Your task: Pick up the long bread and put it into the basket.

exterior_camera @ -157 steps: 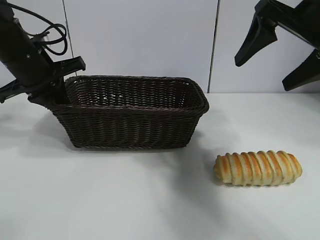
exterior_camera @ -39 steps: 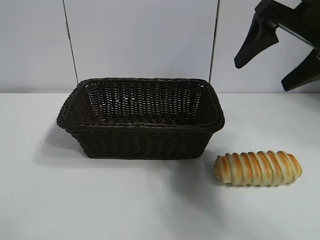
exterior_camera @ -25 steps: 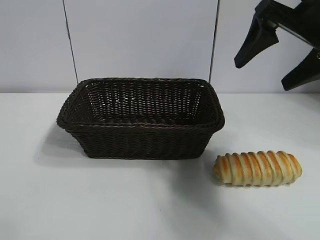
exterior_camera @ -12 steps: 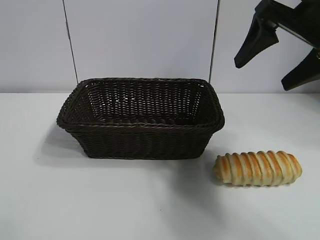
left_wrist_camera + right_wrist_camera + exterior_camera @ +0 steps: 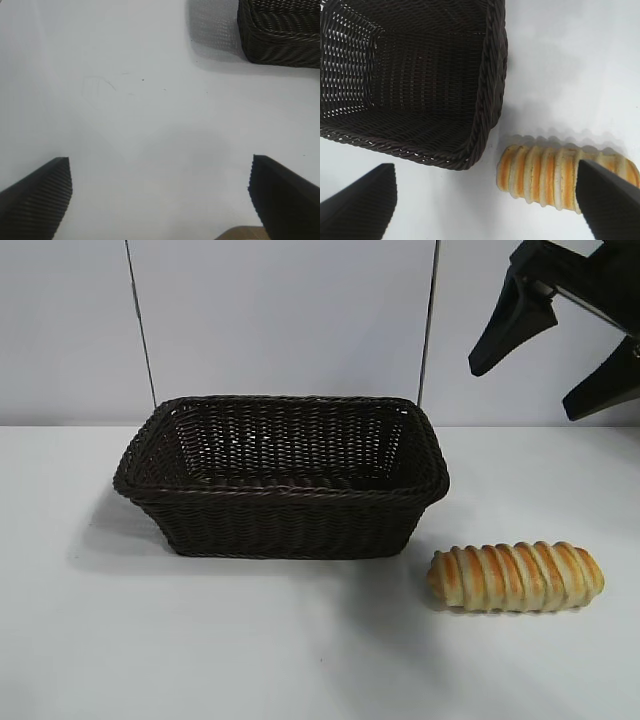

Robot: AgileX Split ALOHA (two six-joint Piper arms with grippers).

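Observation:
The long bread (image 5: 516, 577), golden-brown with pale ridges, lies on the white table to the right of the basket's front corner, apart from it. The dark woven basket (image 5: 285, 525) stands empty at the middle. My right gripper (image 5: 524, 392) hangs open high above the bread, holding nothing. In the right wrist view the bread (image 5: 540, 175) lies below the open right gripper (image 5: 485, 166), partly behind one finger, beside the basket's rim (image 5: 492, 75). My left gripper (image 5: 159, 160) is open over bare table, off the basket's corner (image 5: 280, 35), and it is outside the exterior view.
A white panelled wall with dark vertical seams (image 5: 428, 330) stands behind the table. White tabletop (image 5: 200, 640) stretches in front of and to the left of the basket. A small tan patch (image 5: 240, 233) shows between the left fingers' bases.
Since the earliest frame the left arm has left the basket's left end and gone out of the exterior view, and the basket stands farther right. Over the last second nothing has moved.

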